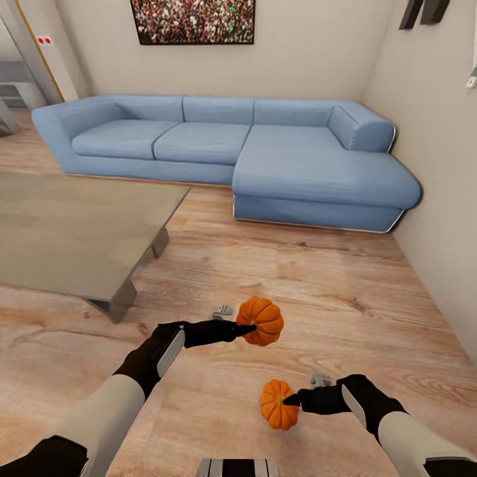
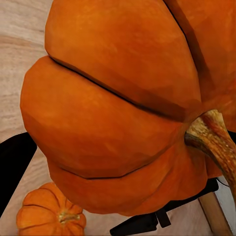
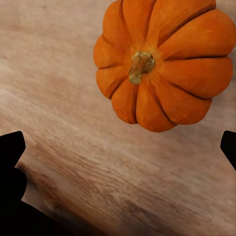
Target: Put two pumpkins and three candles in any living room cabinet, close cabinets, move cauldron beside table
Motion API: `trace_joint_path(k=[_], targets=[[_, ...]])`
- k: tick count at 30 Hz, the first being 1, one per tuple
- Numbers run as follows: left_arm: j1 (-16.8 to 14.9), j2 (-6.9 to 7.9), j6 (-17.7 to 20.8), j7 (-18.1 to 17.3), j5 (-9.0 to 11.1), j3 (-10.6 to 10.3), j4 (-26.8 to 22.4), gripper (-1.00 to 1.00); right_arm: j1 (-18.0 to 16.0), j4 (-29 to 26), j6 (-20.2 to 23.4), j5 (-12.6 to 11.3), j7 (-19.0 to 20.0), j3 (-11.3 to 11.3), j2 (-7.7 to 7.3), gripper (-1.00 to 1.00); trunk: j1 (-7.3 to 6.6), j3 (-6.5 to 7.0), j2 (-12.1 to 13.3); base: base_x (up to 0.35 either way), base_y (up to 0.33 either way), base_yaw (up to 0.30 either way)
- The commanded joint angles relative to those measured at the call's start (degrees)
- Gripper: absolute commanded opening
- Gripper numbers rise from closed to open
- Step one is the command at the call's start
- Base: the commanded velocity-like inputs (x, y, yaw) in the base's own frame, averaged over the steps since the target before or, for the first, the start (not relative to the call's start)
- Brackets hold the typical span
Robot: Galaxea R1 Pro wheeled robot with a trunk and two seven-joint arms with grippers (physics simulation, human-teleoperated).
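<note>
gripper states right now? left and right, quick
Left gripper: shut on the farther pumpkin, lifted.
Right gripper: at the nearer pumpkin; open.

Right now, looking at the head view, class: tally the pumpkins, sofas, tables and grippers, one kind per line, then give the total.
Pumpkins: 2, one at the left gripper, one at the right gripper
Sofas: 1, the blue corner sofa
Tables: 1, the grey table
Grippers: 2
Total: 6

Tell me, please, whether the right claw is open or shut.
Open: on the right claw, the fingers sit far apart, with the pumpkin beyond them.
</note>
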Motion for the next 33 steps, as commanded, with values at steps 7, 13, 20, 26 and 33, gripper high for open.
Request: trace_joint_path(k=[7, 13, 20, 26, 33], targets=[[-0.03, -0.05, 0.49, 0.1, 0.59, -0.14, -0.03, -1.0, -0.01, -0.09, -1.88, -0.45, -0.42, 0.4, -0.04, 1.0, 0.11, -1.16, -0.09, 0.0, 0.0, 0.0], [-0.03, -0.13, 0.35, 0.2, 0.49, -0.31, -0.03, -1.0, -0.01, -0.09, -2.26, -0.43, -0.53, 0.42, -0.04, 1.0, 0.11, -1.16, -0.09, 0.0, 0.0, 0.0], [-0.03, -0.08, 0.31, 0.22, 0.49, -0.35, 0.05, -1.0, 0.01, 0.22, -2.3, -0.39, -0.62, 0.5, -0.04, 1.0, 0.11, -1.16, -0.09, 0.013, 0.006, 0.0], [-0.03, -0.06, 0.31, 0.15, 0.5, -0.35, 0.06, -1.0, 0.01, 0.66, -2.3, -0.43, -0.63, 0.51, -0.04, 1.0, 0.11, -1.16, -0.09, 0.208, 0.13, 0.0], [-0.03, -0.06, 0.31, 0.13, 0.5, -0.33, 0.04, -1.0, -0.01, 0.78, -2.32, -0.43, -1.49, 0.51, -0.04, 1.0, 0.11, -1.16, -0.09, 0.062, 0.042, 0.0]])
